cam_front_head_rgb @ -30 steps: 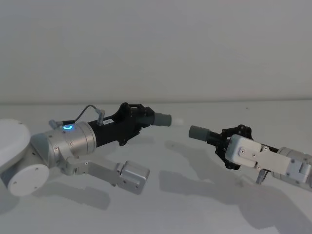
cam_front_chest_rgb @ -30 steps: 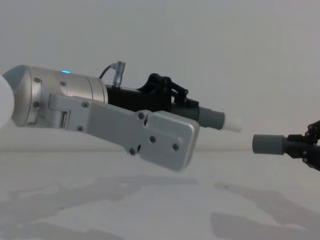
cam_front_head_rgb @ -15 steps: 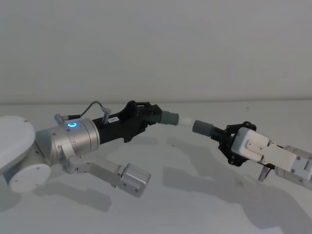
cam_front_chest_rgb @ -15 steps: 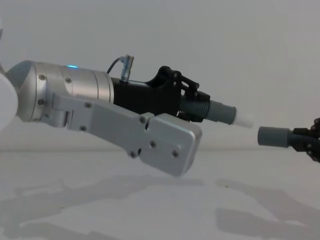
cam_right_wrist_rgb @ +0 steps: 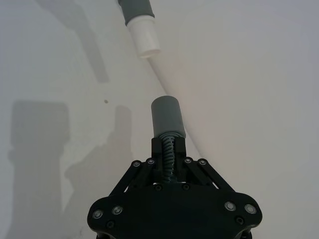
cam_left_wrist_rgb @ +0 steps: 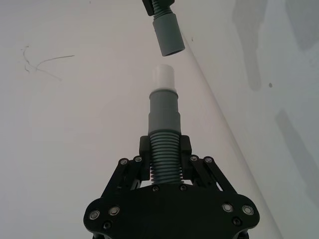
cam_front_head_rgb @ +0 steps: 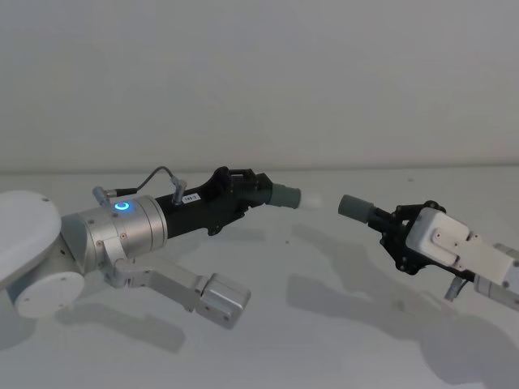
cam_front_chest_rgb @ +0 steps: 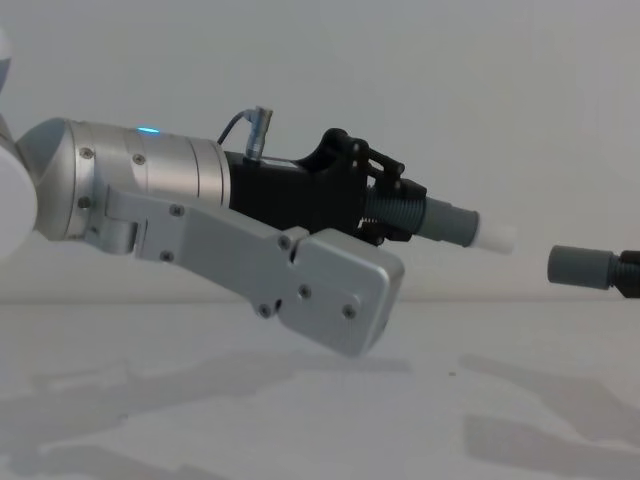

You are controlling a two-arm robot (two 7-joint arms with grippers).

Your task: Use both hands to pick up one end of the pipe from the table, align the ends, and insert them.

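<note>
Left claw (cam_front_head_rgb: 246, 188), pipe piece (cam_front_head_rgb: 281, 195) left; right claw (cam_front_head_rgb: 399, 228), other piece (cam_front_head_rgb: 356, 208) right; ends (cam_front_head_rgb: 295, 197) facing, apart.

soft, even light, rather dim; broad soft-edged shadows lie on the white table (cam_front_head_rgb: 268, 356), falling toward the robot; darker ones in the right wrist view; a ring light (cam_front_head_rgb: 120, 206) glows blue

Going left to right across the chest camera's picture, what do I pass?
Silver left arm → left gripper → the pipe's grey collar → white tip → a gap → grey socket.
</note>
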